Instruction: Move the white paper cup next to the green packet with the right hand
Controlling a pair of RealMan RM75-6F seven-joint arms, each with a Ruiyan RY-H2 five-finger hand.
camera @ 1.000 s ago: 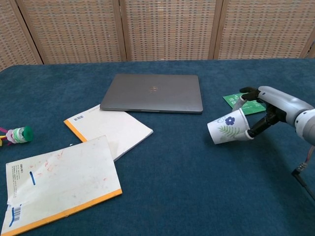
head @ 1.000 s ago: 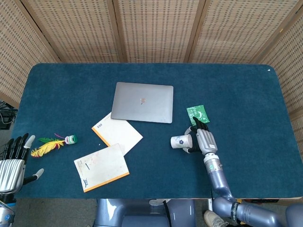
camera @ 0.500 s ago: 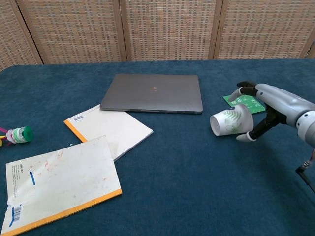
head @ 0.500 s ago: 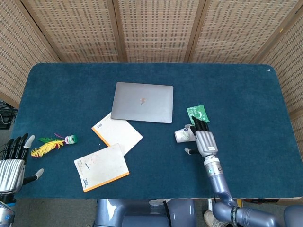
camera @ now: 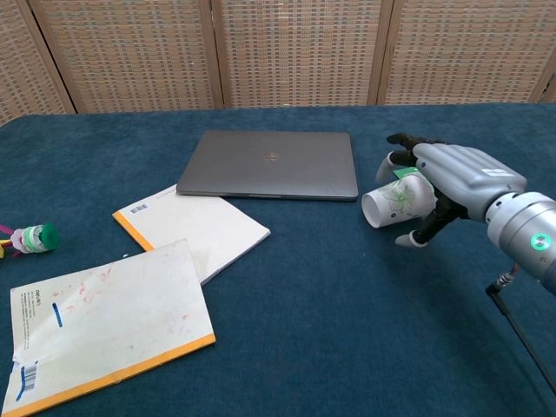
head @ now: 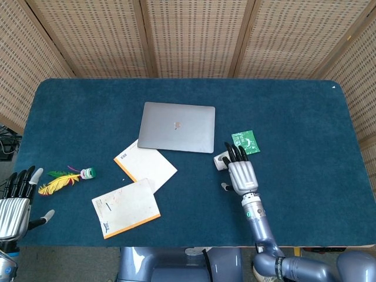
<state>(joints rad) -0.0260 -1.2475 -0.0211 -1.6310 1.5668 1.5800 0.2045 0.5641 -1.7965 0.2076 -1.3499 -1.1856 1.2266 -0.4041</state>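
The right hand (camera: 452, 178) is laid over the white paper cup (camera: 398, 201), which lies ungripped on its side, just beside the green packet (head: 245, 141); the left hand (head: 16, 202) is held spread off the blue-clothed table (head: 294, 111); wicker screens (head: 194, 35) stand behind; laptop (head: 177, 127), two notebooks (head: 136, 185) and feathered toy (head: 66, 179) lie leftward.

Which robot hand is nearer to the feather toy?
Left. The left robot hand sits just left of the feather toy, apart from it; the right robot hand is far across the table.
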